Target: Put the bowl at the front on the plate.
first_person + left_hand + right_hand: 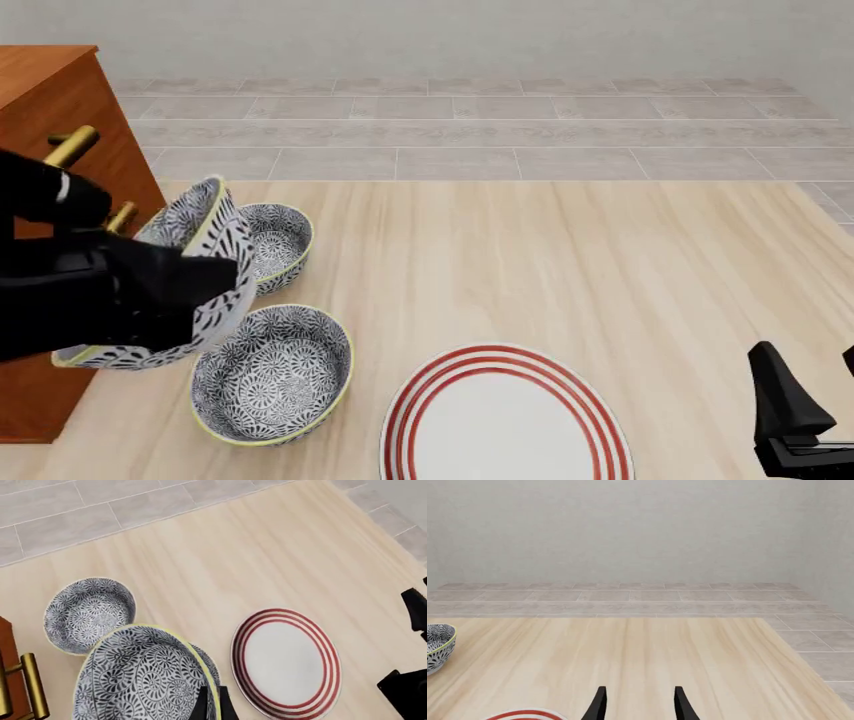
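Gripping a deep floral bowl, apparently, left claw

Even, bright, diffuse light with no clear source; all three views are sharp, free of blur, glare or edge distortion, and only faint soft shadows lie under the bowls at left
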Controlling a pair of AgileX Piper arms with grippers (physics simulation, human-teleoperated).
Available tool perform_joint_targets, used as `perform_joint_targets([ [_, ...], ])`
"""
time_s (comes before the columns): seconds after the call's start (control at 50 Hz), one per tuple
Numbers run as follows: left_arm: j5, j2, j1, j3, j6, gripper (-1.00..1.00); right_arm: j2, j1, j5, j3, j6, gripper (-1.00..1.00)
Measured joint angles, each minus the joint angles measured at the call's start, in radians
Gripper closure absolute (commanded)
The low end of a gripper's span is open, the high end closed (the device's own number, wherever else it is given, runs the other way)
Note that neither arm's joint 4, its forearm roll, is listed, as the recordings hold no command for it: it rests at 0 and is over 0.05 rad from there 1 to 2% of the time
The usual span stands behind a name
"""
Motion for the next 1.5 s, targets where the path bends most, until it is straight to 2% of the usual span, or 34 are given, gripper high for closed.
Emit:
perform_joint_targets([
  [0.44, -0.058, 0.087, -0.165, 0.003, 0.047, 1.00, 0.000, 0.000, 0.000, 0.000, 0.000, -1.00],
  [0.76, -0.094, 0.171, -0.277, -0.040, 0.051, 1.00, 0.000, 0.000, 0.000, 0.000, 0.000, -1.00],
  [1.5, -0.227, 0.396, -0.461, -0.107, 0.058, 1.00, 0.000, 0.000, 0.000, 0.000, 0.000, -1.00],
])
